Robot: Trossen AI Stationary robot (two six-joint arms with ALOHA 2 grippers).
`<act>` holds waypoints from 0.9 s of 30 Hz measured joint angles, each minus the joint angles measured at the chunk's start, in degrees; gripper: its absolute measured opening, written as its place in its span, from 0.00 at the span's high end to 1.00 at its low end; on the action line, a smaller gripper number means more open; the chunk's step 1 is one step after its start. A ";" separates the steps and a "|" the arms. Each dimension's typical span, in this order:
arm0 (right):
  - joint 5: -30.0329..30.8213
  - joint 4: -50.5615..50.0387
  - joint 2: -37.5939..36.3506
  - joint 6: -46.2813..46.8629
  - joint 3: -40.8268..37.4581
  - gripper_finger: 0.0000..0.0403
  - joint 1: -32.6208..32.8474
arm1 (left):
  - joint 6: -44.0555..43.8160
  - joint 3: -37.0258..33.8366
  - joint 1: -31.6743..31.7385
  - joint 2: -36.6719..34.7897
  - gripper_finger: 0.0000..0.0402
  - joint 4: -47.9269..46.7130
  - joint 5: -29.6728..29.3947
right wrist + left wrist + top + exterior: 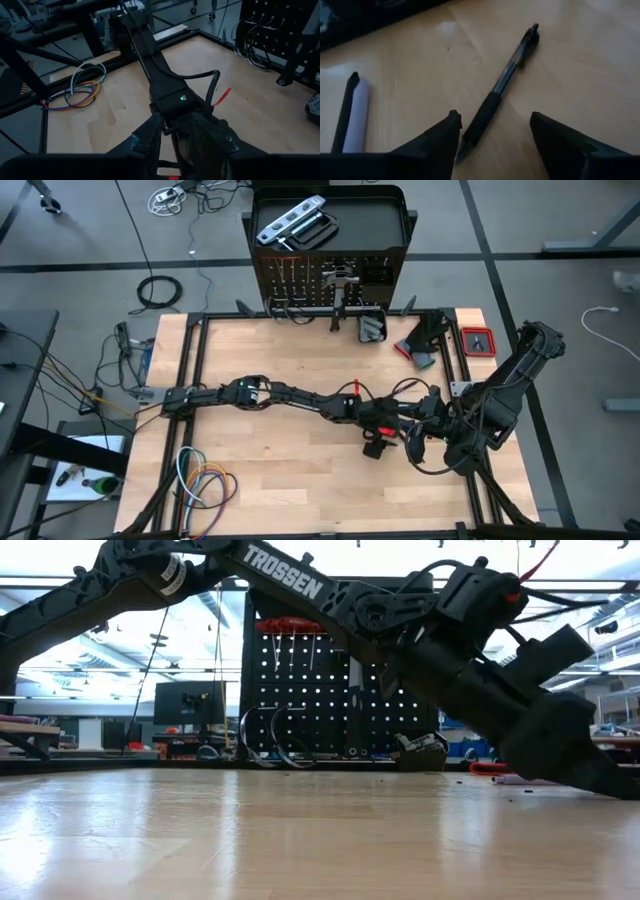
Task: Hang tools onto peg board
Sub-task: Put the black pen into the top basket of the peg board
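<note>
A dark pen (500, 85) with a black grip and clear barrel lies flat on the wooden table. My left gripper (492, 120) is open just above it, one finger on either side, and the pen's tip lies near one finger. From the high view, my left gripper (377, 438) is right of the table's middle. My right gripper (177, 122) is open close behind it, looking over the left wrist. The black peg board (330, 280) stands upright at the far edge with several tools hanging on it. A silver level (290, 225) lies in its top tray.
Coiled coloured cables (200, 480) lie at the near left. A red tray with a small black box (477, 340) and a few tools (420, 350) sit at the far right. A pale rod (357, 115) lies beside the pen. Bare wood (280, 350) shows at the far left.
</note>
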 joint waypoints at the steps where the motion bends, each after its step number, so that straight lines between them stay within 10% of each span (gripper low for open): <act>1: 0.00 0.26 0.00 -0.02 0.00 0.72 0.00 | -0.77 -0.29 0.23 -0.09 0.39 -0.10 0.05; 10: 0.00 2.12 0.00 -1.55 0.00 0.72 0.00 | -7.95 -0.25 1.55 -0.29 0.58 -4.23 5.30; 27: 0.00 4.22 0.00 -4.49 0.00 0.72 0.00 | -6.23 1.20 -0.32 -0.60 0.96 -7.08 -3.39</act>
